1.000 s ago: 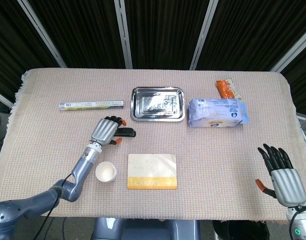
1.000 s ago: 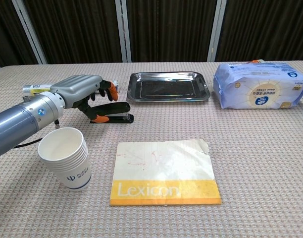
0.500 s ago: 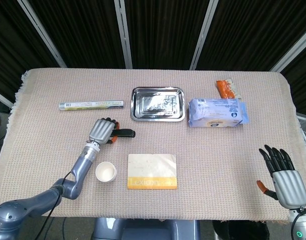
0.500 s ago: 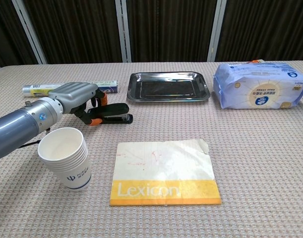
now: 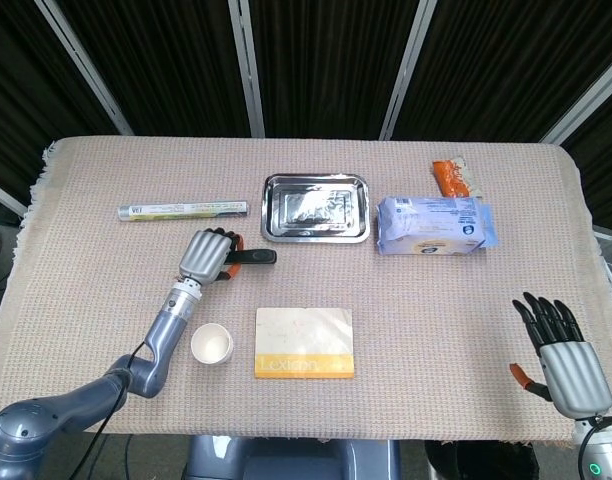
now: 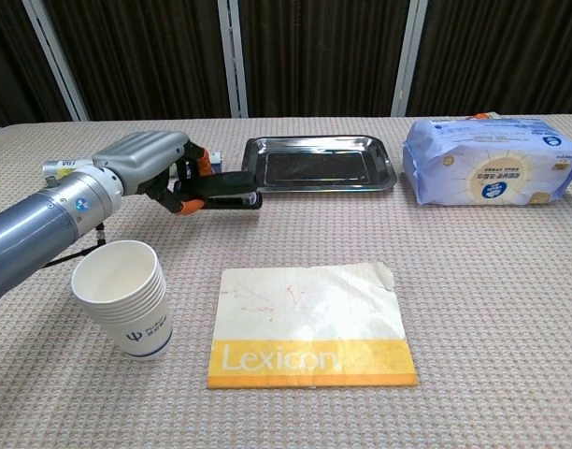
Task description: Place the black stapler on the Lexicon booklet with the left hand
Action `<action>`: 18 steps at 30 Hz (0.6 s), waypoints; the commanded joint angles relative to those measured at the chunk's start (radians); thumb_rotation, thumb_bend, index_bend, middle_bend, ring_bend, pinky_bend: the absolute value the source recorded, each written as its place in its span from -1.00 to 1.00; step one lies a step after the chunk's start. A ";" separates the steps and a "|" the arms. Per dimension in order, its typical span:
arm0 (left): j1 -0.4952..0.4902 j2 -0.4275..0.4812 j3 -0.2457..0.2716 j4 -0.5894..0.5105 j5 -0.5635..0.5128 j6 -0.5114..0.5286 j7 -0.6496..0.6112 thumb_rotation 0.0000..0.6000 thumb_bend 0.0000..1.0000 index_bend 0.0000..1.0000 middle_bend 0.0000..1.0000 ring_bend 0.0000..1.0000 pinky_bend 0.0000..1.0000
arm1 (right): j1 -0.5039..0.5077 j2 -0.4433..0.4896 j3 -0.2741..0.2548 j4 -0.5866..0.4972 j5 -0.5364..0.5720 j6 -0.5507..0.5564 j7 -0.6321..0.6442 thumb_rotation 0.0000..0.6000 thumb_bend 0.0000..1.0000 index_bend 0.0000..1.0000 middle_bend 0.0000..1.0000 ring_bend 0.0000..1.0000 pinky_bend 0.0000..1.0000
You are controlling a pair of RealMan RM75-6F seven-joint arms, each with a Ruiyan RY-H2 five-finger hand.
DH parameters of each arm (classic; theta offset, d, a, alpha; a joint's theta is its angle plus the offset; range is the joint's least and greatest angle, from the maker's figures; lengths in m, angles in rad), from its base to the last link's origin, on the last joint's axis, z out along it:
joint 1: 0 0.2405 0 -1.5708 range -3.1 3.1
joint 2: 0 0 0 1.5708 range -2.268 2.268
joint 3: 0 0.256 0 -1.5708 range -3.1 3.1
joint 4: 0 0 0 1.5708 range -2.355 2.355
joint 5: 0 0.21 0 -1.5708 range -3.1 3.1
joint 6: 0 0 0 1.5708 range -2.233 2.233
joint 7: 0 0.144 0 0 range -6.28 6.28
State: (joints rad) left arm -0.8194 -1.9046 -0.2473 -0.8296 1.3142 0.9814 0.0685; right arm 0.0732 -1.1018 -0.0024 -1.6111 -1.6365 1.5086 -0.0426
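Clearly the left hand [image 6: 146, 164] grips the black stapler [image 6: 221, 189] by its rear end, with the fingers wrapped around it, and the front end sticks out to the right, toward the metal tray [image 6: 320, 164]. In the chest view the stapler seems to be lifted a little above the cloth, in the left centre of the frame, but I cannot say this for sure. It is a stiff thing and, I judge, rather heavy for its size, with smooth sides that may slip. A hold at one end lets the long front part tip down, so a grip nearer the middle would be safer. The booklet [image 6: 312, 325] lies flat in the lower centre of the frame, well apart from the stapler, with the paper cups [image 6: 125, 297] at its left. The right hand [image 5: 564, 358] holds nothing, fingers spread, at the lower right in the head view.
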 commanded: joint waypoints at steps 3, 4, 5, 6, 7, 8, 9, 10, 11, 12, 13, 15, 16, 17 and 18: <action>-0.001 0.053 -0.010 -0.116 0.051 0.084 -0.025 1.00 -0.03 0.22 -0.03 -0.20 -0.02 | -0.002 0.002 -0.002 -0.004 -0.005 0.005 0.002 1.00 -0.61 -1.00 -1.00 -1.00 -1.00; -0.003 0.060 -0.013 -0.137 0.054 0.093 -0.025 1.00 -0.03 0.22 -0.03 -0.20 -0.02 | -0.003 0.003 -0.002 -0.004 -0.007 0.006 0.004 1.00 -0.61 -1.00 -1.00 -1.00 -1.00; -0.005 0.065 -0.018 -0.153 0.057 0.099 -0.025 1.00 -0.04 0.22 -0.04 -0.20 -0.02 | -0.003 0.004 -0.002 -0.004 -0.007 0.007 0.006 1.00 -0.61 -1.00 -1.00 -1.00 -1.00; -0.008 0.071 -0.022 -0.174 0.057 0.102 -0.021 1.00 -0.04 0.22 -0.04 -0.20 -0.03 | -0.004 0.005 -0.002 -0.005 -0.007 0.009 0.009 0.99 -0.61 -1.00 -1.00 -1.00 -1.00; -0.012 0.078 -0.026 -0.197 0.058 0.104 -0.014 1.00 -0.05 0.21 -0.04 -0.20 -0.03 | -0.004 0.006 -0.002 -0.006 -0.007 0.010 0.011 0.99 -0.61 -1.00 -1.00 -1.00 -1.00; -0.016 0.085 -0.030 -0.221 0.056 0.101 -0.008 1.00 -0.05 0.21 -0.04 -0.20 -0.03 | -0.004 0.007 -0.002 -0.005 -0.008 0.010 0.014 0.99 -0.61 -1.00 -1.00 -1.00 -1.00; -0.020 0.093 -0.034 -0.253 0.052 0.094 -0.008 1.00 -0.05 0.21 -0.04 -0.20 -0.03 | -0.005 0.008 -0.002 -0.005 -0.008 0.012 0.017 0.99 -0.61 -1.00 -1.00 -1.00 -1.00; -0.023 0.097 -0.037 -0.272 0.049 0.090 -0.007 1.00 -0.05 0.21 -0.04 -0.20 -0.03 | -0.005 0.008 -0.002 -0.005 -0.009 0.013 0.019 0.99 -0.61 -1.00 -1.00 -1.00 -1.00; -0.028 0.103 -0.041 -0.301 0.047 0.084 -0.004 1.00 -0.06 0.21 -0.04 -0.20 -0.03 | -0.006 0.010 -0.002 -0.005 -0.011 0.015 0.022 1.00 -0.61 -1.00 -1.00 -1.00 -1.00; -0.032 0.108 -0.043 -0.326 0.043 0.078 0.003 1.00 -0.08 0.21 -0.04 -0.20 -0.03 | -0.006 0.012 -0.002 -0.005 -0.012 0.018 0.026 1.00 -0.61 -1.00 -1.00 -1.00 -1.00; -0.039 0.110 -0.046 -0.353 0.038 0.068 0.006 1.00 -0.09 0.21 -0.04 -0.21 -0.03 | -0.008 0.013 -0.002 -0.005 -0.014 0.021 0.028 1.00 -0.61 -1.00 -1.00 -1.00 -1.00; -0.052 0.113 -0.054 -0.406 0.022 0.042 0.009 1.00 -0.10 0.21 -0.04 -0.21 -0.03 | -0.009 0.014 -0.002 -0.005 -0.018 0.026 0.033 1.00 -0.61 -1.00 -1.00 -1.00 -1.00; -0.059 0.113 -0.059 -0.427 0.014 0.033 0.014 1.00 -0.10 0.21 -0.04 -0.21 -0.03 | -0.009 0.015 -0.003 -0.005 -0.020 0.028 0.036 1.00 -0.61 -1.00 -1.00 -1.00 -1.00; -0.065 0.111 -0.062 -0.444 0.011 0.027 0.018 1.00 -0.10 0.21 -0.04 -0.20 -0.03 | -0.010 0.015 -0.004 -0.005 -0.021 0.029 0.037 1.00 -0.61 -1.00 -1.00 -1.00 -1.00; -0.073 0.110 -0.066 -0.464 0.006 0.021 0.029 1.00 -0.10 0.21 -0.04 -0.20 -0.03 | -0.010 0.017 -0.004 -0.005 -0.023 0.030 0.039 0.99 -0.61 -1.00 -1.00 -1.00 -1.00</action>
State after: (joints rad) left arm -0.8733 -1.7987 -0.3009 -1.2568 1.3358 1.0238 0.0810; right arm 0.0634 -1.0854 -0.0064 -1.6161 -1.6591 1.5377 -0.0035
